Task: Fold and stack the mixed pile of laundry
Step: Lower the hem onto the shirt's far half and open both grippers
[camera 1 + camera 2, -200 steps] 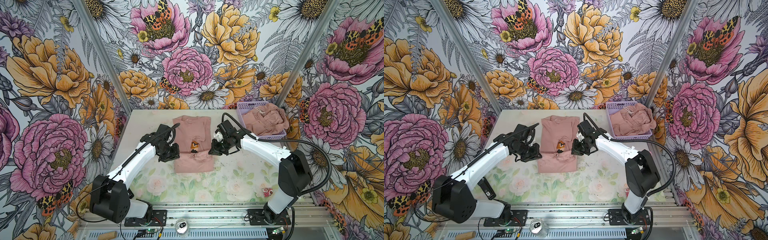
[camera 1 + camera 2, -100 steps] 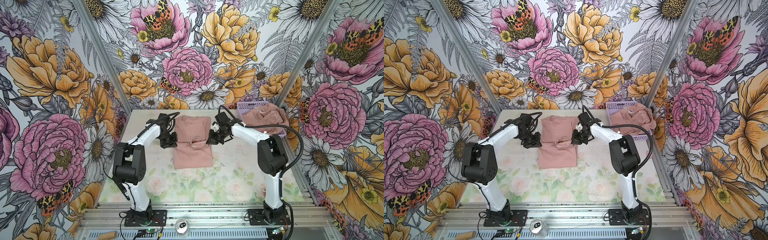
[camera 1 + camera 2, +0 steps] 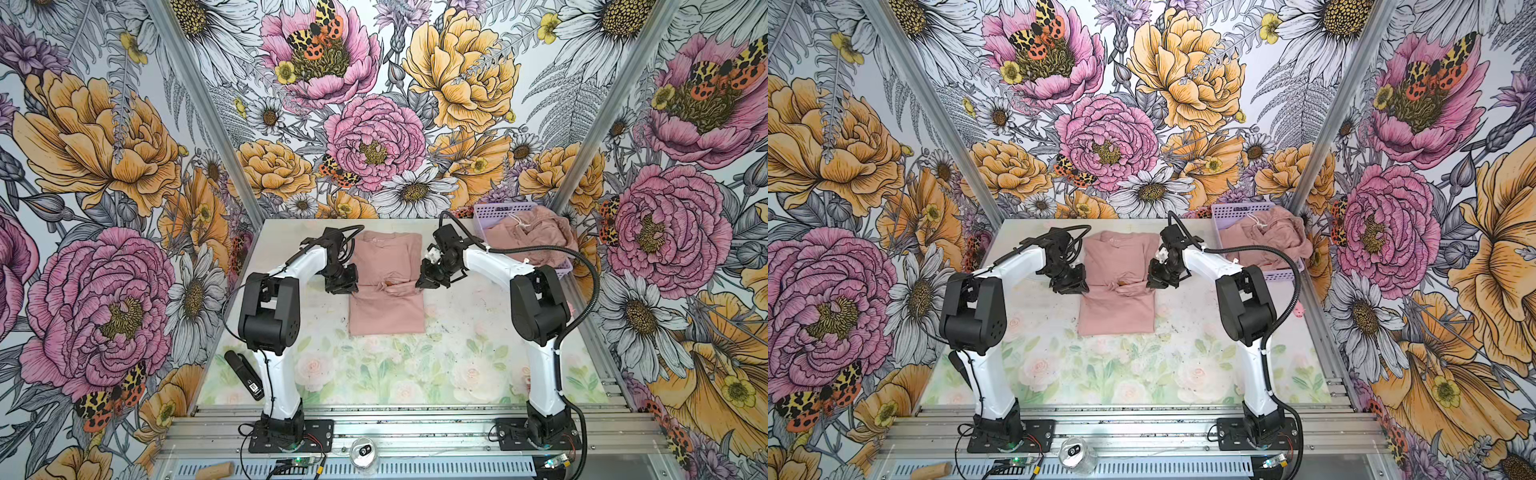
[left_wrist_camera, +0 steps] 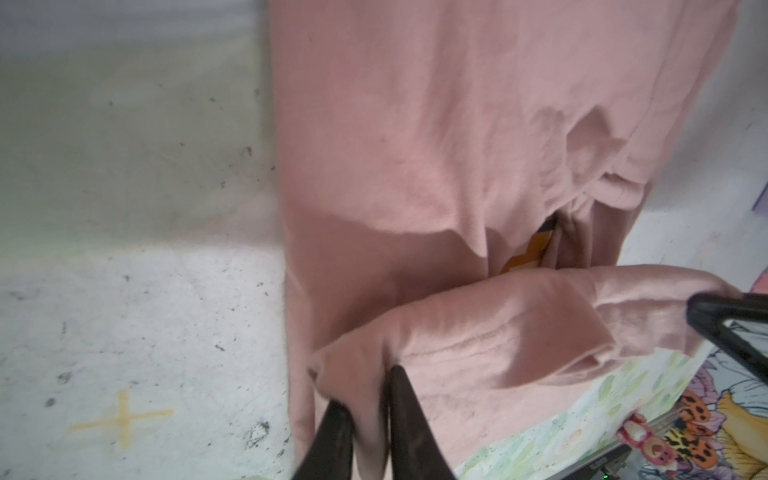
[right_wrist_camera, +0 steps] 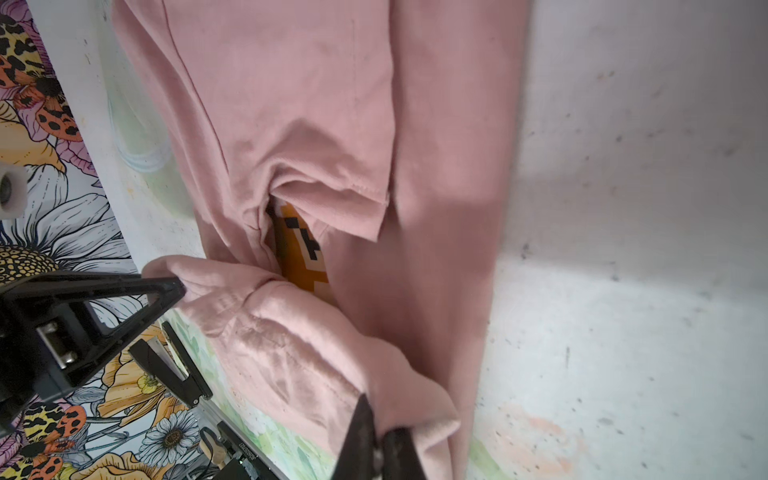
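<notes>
**Operator:** State of the left gripper?

**Technician:** Jaws set slightly apart, pink hem fabric filling the gap. Impossible to tell from the wrist view whether clamped or let go.

**Operator:** And the right gripper?

**Technician:** Jaws nearly together at the opposite hem corner, fabric bunched against the tips. Same verdict: gripping or released, cannot tell.

**Operator:** Location of the work piece?

**Technician:** T-shirt lying flat on the table, toward the far side, between both grippers. Hem folded over onto the body, resting across the middle as a raised roll. Sliver of orange pixel print showing under the fold. Drawstring piece heaped in the lilac basket, far right corner, apart from the T-shirt.

**Operator:** Handling properties?

**Technician:** Judged light, limp, thin knit. No stiffness, so expect sag between two holds and ready wrinkling. Little slip, cloth on cloth. Not fragile.

**Operator:** Recommended holds?

**Technician:** Pinch both outer corners of one edge, through all layers, level with each other. Avoid mid-edge pinches because of likely bunching, as at the centre pucker. Lay down flat before releasing.
</notes>
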Controlling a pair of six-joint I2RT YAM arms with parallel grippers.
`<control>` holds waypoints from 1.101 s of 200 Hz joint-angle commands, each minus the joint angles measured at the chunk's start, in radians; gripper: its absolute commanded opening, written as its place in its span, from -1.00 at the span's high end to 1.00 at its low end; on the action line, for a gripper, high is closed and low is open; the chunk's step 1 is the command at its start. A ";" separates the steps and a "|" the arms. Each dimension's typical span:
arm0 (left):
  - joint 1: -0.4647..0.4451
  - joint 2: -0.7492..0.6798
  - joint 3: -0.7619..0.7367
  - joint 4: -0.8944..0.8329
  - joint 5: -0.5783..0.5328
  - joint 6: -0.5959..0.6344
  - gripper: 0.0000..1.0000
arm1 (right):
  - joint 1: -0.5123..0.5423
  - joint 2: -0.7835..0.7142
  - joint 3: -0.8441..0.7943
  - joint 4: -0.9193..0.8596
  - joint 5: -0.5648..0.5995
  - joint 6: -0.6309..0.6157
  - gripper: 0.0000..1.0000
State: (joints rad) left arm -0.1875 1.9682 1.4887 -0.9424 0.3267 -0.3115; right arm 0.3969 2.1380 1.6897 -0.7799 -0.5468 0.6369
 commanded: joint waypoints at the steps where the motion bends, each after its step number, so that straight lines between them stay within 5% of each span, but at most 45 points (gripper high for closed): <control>1: -0.001 -0.020 0.015 0.025 -0.039 -0.012 0.18 | -0.016 -0.005 0.036 -0.003 0.013 -0.030 0.42; 37: -0.026 -0.127 -0.033 0.025 -0.086 -0.035 -0.24 | 0.014 -0.137 -0.058 -0.004 0.066 -0.025 0.25; 72: -0.104 -0.232 -0.161 0.045 -0.094 -0.086 -0.26 | 0.129 -0.214 -0.204 0.086 0.053 0.064 0.22; 119: -0.135 -0.223 -0.324 0.220 -0.027 -0.168 -0.20 | 0.197 -0.141 -0.278 0.272 0.065 0.149 0.22; 220: -0.048 0.052 -0.028 0.247 -0.024 -0.099 -0.18 | 0.082 0.042 -0.016 0.304 0.109 0.140 0.22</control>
State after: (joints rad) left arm -0.2768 1.9770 1.3750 -0.7486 0.2947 -0.4427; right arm 0.5217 2.1376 1.5589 -0.5205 -0.4667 0.7708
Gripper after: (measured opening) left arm 0.590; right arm 0.390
